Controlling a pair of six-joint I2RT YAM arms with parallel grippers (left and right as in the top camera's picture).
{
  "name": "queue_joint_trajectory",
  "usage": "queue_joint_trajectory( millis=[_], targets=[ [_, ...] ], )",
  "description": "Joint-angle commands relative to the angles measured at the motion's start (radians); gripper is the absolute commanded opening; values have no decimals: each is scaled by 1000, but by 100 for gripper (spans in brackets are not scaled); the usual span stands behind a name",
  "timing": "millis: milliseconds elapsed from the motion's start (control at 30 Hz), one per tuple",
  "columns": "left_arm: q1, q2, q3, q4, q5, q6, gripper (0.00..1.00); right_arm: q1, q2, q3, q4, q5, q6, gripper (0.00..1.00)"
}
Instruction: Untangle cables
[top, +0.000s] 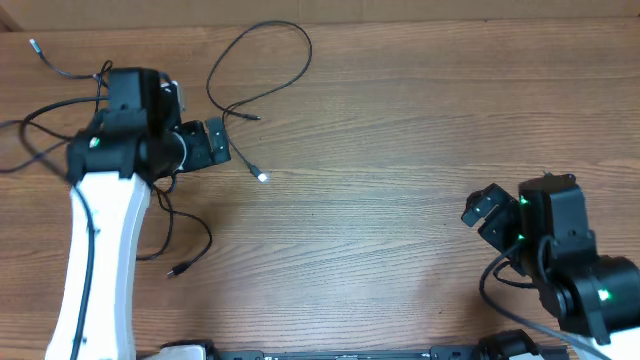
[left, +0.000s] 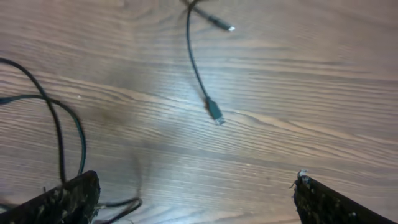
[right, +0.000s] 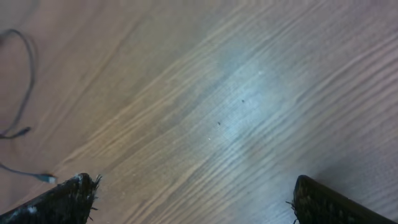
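Note:
Several thin black cables lie as loose strands on the left half of the wooden table. One cable (top: 262, 55) loops at the back, with its plug tips (top: 262, 177) pointing toward the middle. Other strands (top: 40, 115) trail to the left of my left arm, and one (top: 185, 240) lies in front of it. My left gripper (top: 205, 143) is open beside the loop with bare wood and a bit of cable showing between its fingers. In the left wrist view (left: 196, 186) a plug (left: 215, 113) lies ahead and a strand (left: 121, 205) lies well below the left finger. My right gripper (top: 485, 212) (right: 193, 186) is open over bare wood.
The right wrist view catches a distant cable (right: 26, 68) and a plug (right: 46, 178) at its left edge. My right arm's base and its own thick wiring (top: 500, 275) sit at the front right corner. The table's back edge (top: 400, 22) runs along the top.

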Motion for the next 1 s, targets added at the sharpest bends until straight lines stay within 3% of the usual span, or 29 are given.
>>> queue_joint_trajectory(
  millis=[0,400,533,700,967],
  targets=[
    [0,-145,-24,13,18,50,99,3,-51,2,26,35,-25,100],
    [0,-830,-376,124,-86,84,100,3,-76,3,121,104,-24,100],
    [0,-897,-375,114,-87,85,100,3,-76,3,201,104,-24,100],
    [0,-906,-375,-57,-86,84,100,3,-76,3,292,104,-24,100],
    [0,-966,-375,-217,-87,84,100,3,-76,3,302,108,-25,100]
  ],
)
